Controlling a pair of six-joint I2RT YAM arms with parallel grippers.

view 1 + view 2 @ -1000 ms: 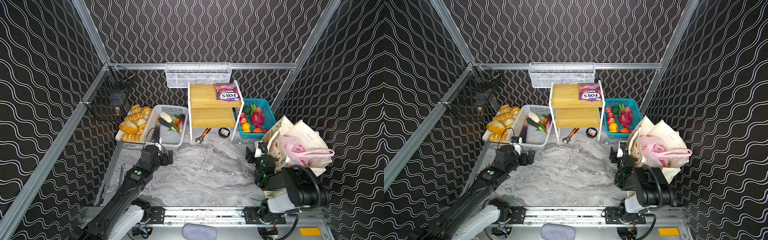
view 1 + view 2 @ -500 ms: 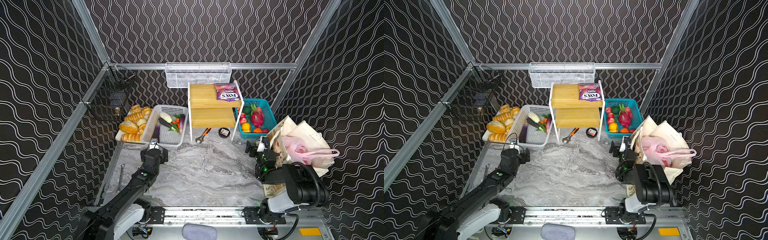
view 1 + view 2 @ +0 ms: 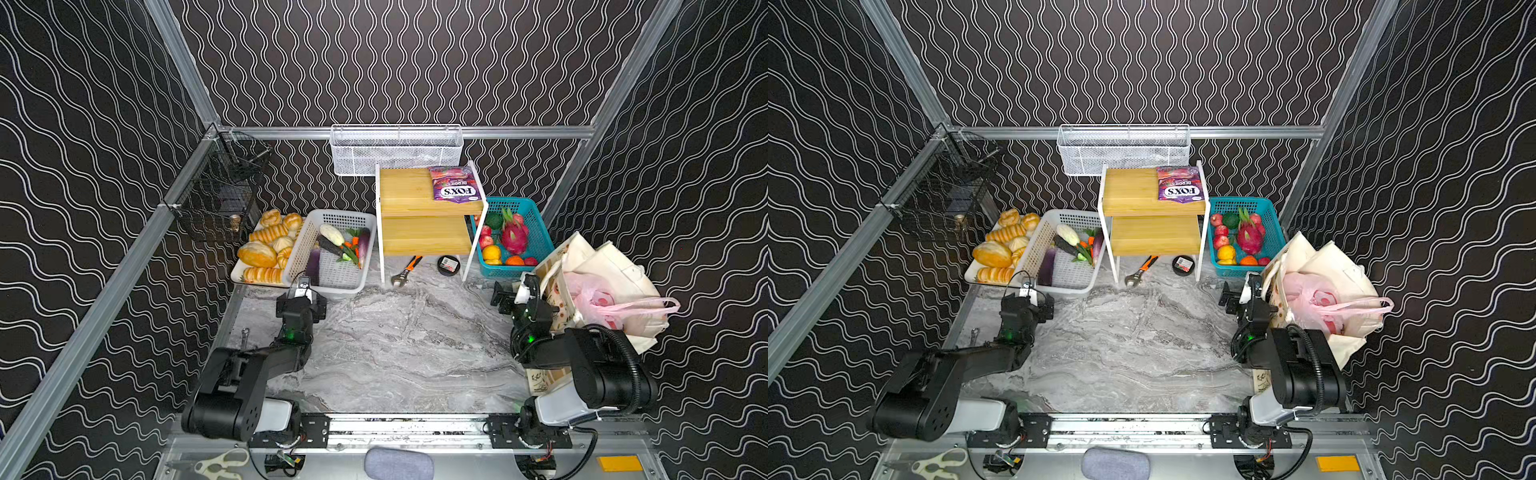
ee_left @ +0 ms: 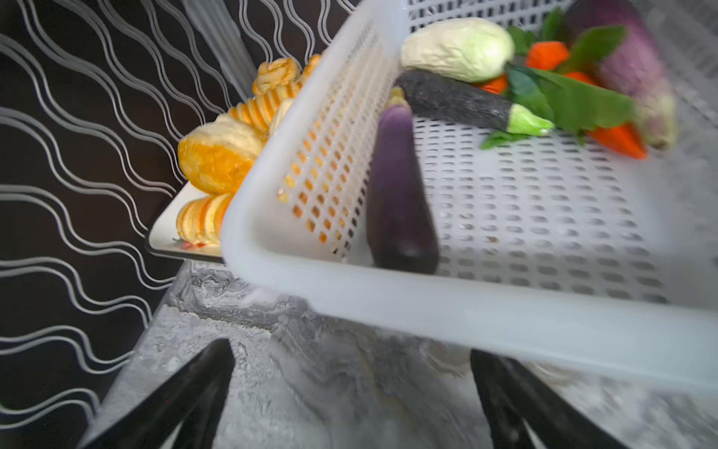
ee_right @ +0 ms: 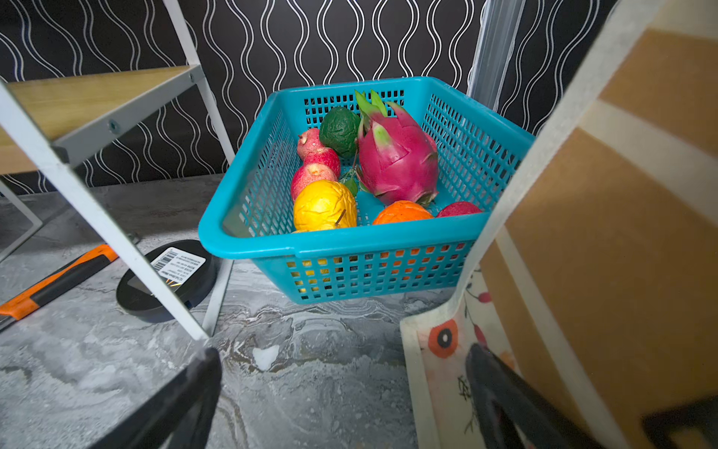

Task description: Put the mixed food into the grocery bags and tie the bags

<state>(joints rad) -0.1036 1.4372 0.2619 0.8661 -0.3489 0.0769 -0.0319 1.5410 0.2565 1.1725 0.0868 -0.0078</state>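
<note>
Grey marble table (image 3: 395, 353); black wavy-lined walls (image 3: 395, 62) around. My left fingers (image 4: 194, 388) wide, empty; my right fingers (image 5: 186, 400) wide, empty, just beside canvas tote (image 3: 611, 266).

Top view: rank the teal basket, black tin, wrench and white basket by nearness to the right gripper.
1. teal basket, directly ahead of the right gripper
2. black tin, under the shelf
3. wrench, farther left
4. white basket, far left

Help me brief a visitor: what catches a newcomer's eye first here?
The magenta dragon fruit in the teal basket at the back right stands out. So do the purple FOX'S packet atop the wooden shelf and the pink plastic bag in the cream tote at the right.
</note>
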